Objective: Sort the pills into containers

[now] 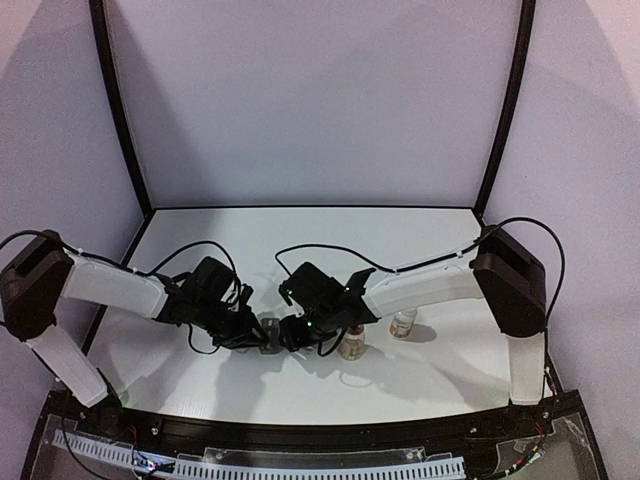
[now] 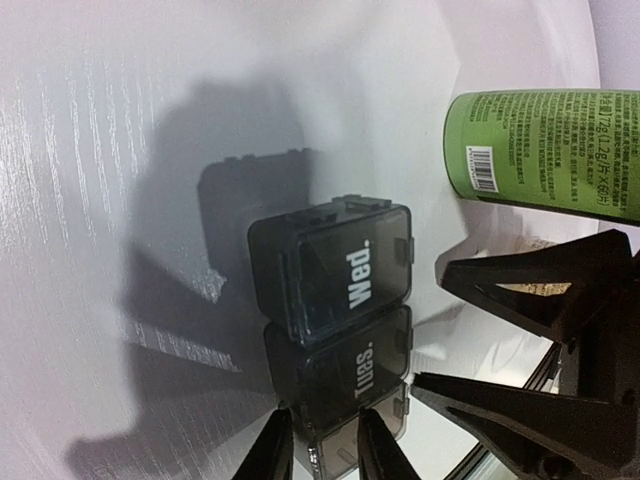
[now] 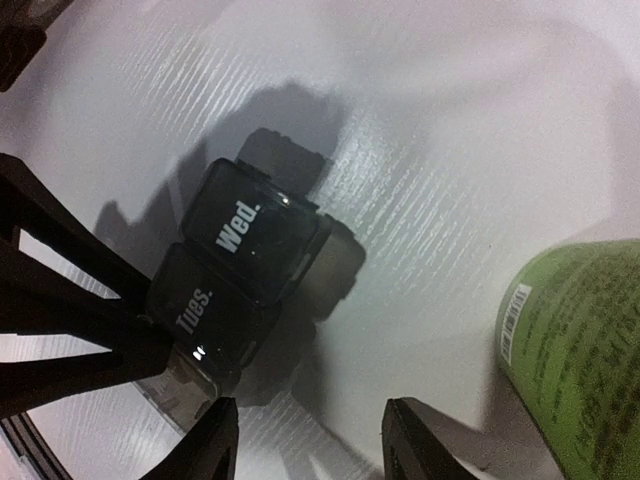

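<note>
Left gripper (image 2: 325,415) was clamped on the near end of the grey pill box (image 2: 340,290), mid-table between both arms. Its long axis ran away from that grip, lid "Tues." nearer, "Wed." beyond. Dark lids hid any contents. Right gripper (image 3: 312,405) stood with its fingers apart, near a green barcoded bottle (image 2: 540,150).

The pill box (image 2: 335,275) is a small, dark grey, see-through row of square compartments; white lettering marks one lid "Wed." and the next "Tues."; both of these lids are shut; the third compartment, beyond "Tues.", is mostly hidden; the box lies lids up on the white table (image 1: 300,240), near the middle of it.
</note>
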`<action>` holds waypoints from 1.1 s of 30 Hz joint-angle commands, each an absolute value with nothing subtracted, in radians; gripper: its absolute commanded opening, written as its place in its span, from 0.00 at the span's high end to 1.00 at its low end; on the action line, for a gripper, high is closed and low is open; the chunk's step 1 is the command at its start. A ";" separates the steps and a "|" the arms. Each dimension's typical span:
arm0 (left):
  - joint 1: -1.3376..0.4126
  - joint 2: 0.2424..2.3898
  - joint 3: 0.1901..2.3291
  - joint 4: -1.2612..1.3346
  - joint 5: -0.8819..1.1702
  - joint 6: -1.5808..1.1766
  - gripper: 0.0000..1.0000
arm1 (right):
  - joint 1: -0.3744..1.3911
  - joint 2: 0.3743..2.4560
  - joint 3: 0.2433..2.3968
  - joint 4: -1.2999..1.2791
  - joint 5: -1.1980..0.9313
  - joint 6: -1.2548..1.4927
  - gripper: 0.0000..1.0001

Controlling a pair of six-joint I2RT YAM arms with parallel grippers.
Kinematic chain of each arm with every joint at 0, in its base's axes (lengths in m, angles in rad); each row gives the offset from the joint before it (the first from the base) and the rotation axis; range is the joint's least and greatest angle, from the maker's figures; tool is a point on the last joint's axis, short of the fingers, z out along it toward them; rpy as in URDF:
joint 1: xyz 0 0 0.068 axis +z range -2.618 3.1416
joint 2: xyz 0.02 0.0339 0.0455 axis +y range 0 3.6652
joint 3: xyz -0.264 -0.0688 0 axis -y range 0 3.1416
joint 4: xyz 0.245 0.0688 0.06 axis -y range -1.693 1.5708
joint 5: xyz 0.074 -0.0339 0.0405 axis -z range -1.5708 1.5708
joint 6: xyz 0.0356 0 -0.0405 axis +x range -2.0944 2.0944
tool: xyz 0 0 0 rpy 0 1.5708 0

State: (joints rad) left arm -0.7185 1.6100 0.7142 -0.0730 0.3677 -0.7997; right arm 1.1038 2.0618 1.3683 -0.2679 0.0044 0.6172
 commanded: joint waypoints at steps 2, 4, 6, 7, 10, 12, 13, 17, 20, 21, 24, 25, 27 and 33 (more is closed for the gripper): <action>-0.728 1.656 0.692 -0.205 0.289 -0.775 0.77 | 1.102 1.989 1.400 -0.327 0.004 0.675 0.48; -0.729 1.654 0.693 -0.206 0.290 -0.775 0.77 | 1.102 1.984 1.406 -0.323 0.003 0.683 0.47; -0.731 1.654 0.695 -0.209 0.288 -0.777 0.77 | 1.103 1.990 1.414 -0.318 -0.034 0.692 0.47; -0.733 1.654 0.697 -0.210 0.288 -0.777 0.77 | 1.103 1.997 1.418 -0.311 -0.054 0.695 0.48; -0.738 1.654 0.700 -0.214 0.288 -0.781 0.77 | 1.102 2.020 1.432 -0.300 -0.074 0.710 0.48; -0.741 1.654 0.699 -0.213 0.290 -0.786 0.77 | 1.103 2.033 1.439 -0.298 -0.081 0.718 0.49; -0.742 1.654 0.698 -0.211 0.291 -0.789 0.77 | 1.103 2.039 1.442 -0.297 -0.087 0.720 0.49; -0.746 1.653 0.694 -0.209 0.292 -0.802 0.77 | 1.103 2.072 1.460 -0.309 -0.105 0.738 0.52; -0.747 1.650 0.689 -0.207 0.295 -0.809 0.77 | 1.104 2.090 1.467 -0.320 -0.114 0.752 0.55; -0.748 1.649 0.687 -0.208 0.295 -0.812 0.78 | 1.104 2.093 1.467 -0.325 -0.114 0.755 0.55; -0.748 1.642 0.681 -0.206 0.297 -0.821 0.78 | 1.104 2.096 1.457 -0.324 -0.124 0.770 0.57; -0.749 1.641 0.679 -0.206 0.297 -0.824 0.78 | 1.105 2.097 1.453 -0.320 -0.127 0.776 0.57; -0.750 1.639 0.675 -0.206 0.297 -0.829 0.79 | 1.104 2.097 1.445 -0.310 -0.133 0.783 0.59; -0.751 1.627 0.670 -0.209 0.298 -0.844 0.79 | 1.107 2.115 1.442 -0.302 -0.156 0.800 0.63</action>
State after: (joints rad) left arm -0.7382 1.6075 0.7183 -0.0778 0.3424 -0.8314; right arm 1.1042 2.0812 1.4490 -0.3118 -0.1324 0.7769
